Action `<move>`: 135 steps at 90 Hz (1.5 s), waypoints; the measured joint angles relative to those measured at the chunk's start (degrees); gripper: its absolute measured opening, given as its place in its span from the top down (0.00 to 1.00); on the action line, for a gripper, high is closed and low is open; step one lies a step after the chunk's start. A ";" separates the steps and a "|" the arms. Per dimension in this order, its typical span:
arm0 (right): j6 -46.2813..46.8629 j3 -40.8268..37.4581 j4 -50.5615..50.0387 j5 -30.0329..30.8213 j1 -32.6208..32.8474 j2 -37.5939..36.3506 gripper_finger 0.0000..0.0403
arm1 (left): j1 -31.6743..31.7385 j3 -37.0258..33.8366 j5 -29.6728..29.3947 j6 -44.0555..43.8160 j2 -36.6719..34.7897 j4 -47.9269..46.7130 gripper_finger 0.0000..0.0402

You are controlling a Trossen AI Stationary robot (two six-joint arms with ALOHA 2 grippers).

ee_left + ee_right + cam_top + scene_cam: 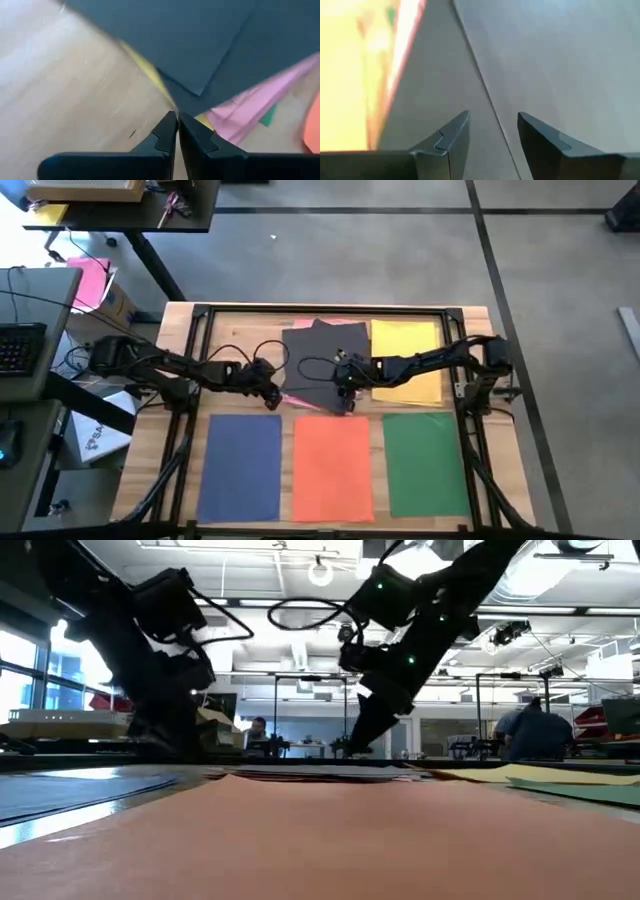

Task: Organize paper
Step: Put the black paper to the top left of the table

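Paper sheets on a wooden table, two grippers at frame centre.

High view: one blue sheet, one orange sheet, one green sheet below; one yellow sheet and overlapping dark grey sheets above. Left wrist view: left gripper closed at the grey corner. Right wrist view: right gripper open over matte grey.

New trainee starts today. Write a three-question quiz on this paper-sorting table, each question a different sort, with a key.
1. True or false: the green sheet lies between the blue sheet and the orange sheet.
2. Which sheet lies beside the dark grey sheets in the far row? A) yellow B) blue C) green
3. Fill in: the left hand is ____, the right hand is ____.

Key: 1 false, orange is in the middle. 2 A, the yellow sheet. 3 shut; open.
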 joint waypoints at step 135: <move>-25.79 0.13 16.66 10.76 -0.34 10.85 0.98 | 4.88 -0.02 15.37 7.97 13.18 35.00 1.00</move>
